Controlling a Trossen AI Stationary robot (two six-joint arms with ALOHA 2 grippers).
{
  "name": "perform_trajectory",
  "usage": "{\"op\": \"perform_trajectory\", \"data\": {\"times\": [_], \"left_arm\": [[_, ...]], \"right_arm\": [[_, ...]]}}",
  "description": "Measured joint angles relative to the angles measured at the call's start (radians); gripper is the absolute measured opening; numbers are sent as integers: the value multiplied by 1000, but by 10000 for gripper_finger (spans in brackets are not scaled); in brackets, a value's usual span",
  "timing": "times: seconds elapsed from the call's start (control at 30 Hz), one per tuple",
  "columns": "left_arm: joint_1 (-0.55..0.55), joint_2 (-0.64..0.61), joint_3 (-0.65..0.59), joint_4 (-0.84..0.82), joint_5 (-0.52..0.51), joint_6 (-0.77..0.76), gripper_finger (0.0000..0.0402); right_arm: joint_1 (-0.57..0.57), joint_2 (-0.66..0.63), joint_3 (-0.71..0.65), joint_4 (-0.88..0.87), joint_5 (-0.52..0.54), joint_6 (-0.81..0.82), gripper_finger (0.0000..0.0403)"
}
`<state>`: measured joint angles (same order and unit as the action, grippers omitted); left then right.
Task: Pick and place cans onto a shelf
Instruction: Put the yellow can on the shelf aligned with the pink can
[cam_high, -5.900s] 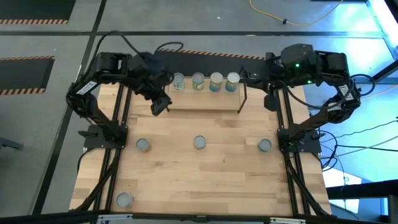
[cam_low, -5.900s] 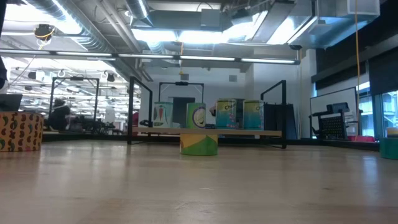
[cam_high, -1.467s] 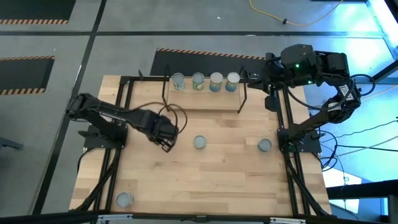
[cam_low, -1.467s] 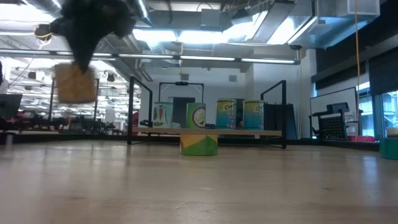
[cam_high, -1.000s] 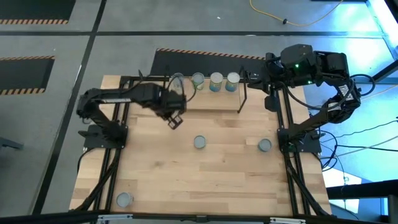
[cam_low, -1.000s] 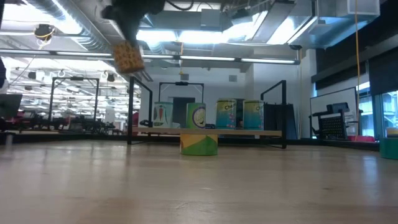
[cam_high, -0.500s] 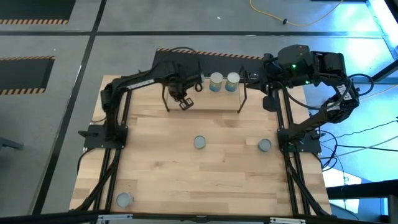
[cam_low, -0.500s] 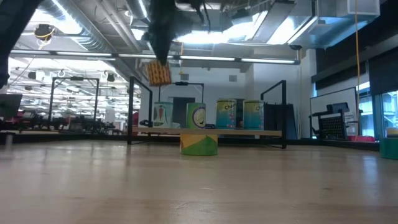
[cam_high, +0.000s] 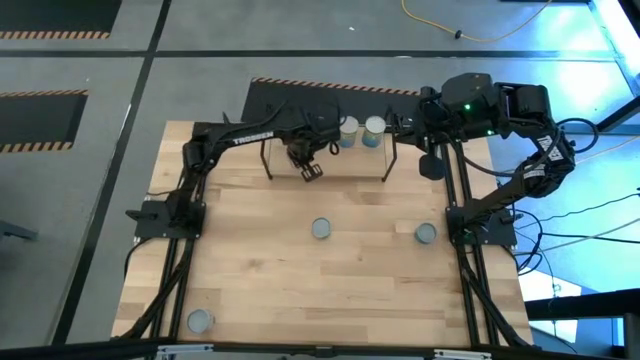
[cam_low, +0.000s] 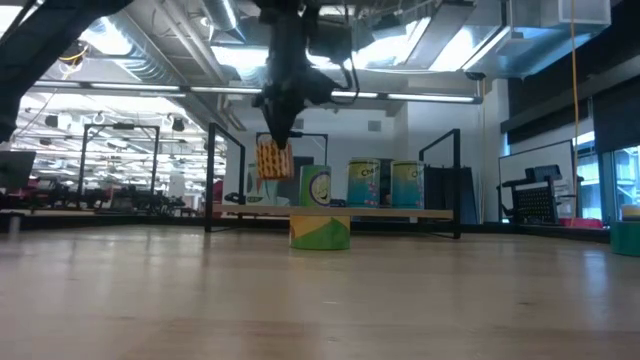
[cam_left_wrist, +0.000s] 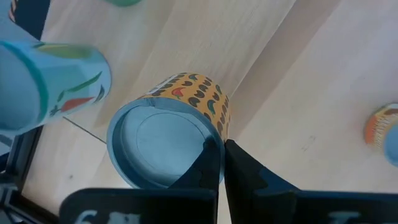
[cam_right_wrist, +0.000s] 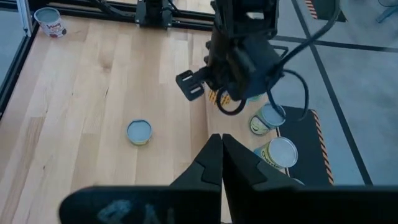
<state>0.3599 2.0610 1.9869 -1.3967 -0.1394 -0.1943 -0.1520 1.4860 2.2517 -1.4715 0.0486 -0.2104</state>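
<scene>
My left gripper (cam_high: 303, 158) hangs over the left part of the shelf (cam_high: 356, 161), shut on an orange can with dark marks (cam_low: 273, 158). That can hangs just above the shelf board (cam_low: 400, 213), beside a pale blue can (cam_left_wrist: 53, 78). More cans (cam_low: 364, 184) stand on their bases on the board; two (cam_high: 347, 131) show from above. Three cans stand on the table: one at the middle (cam_high: 321, 229), one to the right (cam_high: 425, 234), one at the near left (cam_high: 200, 321). My right gripper (cam_right_wrist: 222, 151) waits shut and holding nothing, raised at the far right (cam_high: 432, 163). My left gripper pinches the orange can's top rim (cam_left_wrist: 216, 138). One finger (cam_left_wrist: 202, 169) is over the recessed lid and the other (cam_left_wrist: 245, 171) is outside the wall. The fingers point down from above. The can hangs below them, slightly tilted, clear of the shelf board.
The shelf's black wire side loops (cam_low: 212, 178) stand at both its ends. Black rails (cam_high: 187, 250) run along the table's left and right sides. A green can (cam_low: 320, 232) stands in front of the shelf, with bare wood around it.
My left gripper has carried the orange can toward the table's right and far edges, from left of the shelf to over its left part. It has come down toward the board and rolled its wrist. The can now hangs below the shut fingers.
</scene>
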Motion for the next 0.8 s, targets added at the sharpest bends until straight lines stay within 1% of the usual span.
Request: {"op": "perform_trajectory", "data": {"times": [0.13,0.43,0.7,0.8], "left_arm": [[-1,21,0,4,-3,30,0],[-38,29,0,92,-3,111,0],[-10,29,0,189,14,145,0],[11,29,0,205,45,147,0]], "right_arm": [[0,0,0,0,0,0,5],[0,0,0,0,0,-2,5],[0,0,0,0,0,1,5],[0,0,0,0,0,18,5]]}}
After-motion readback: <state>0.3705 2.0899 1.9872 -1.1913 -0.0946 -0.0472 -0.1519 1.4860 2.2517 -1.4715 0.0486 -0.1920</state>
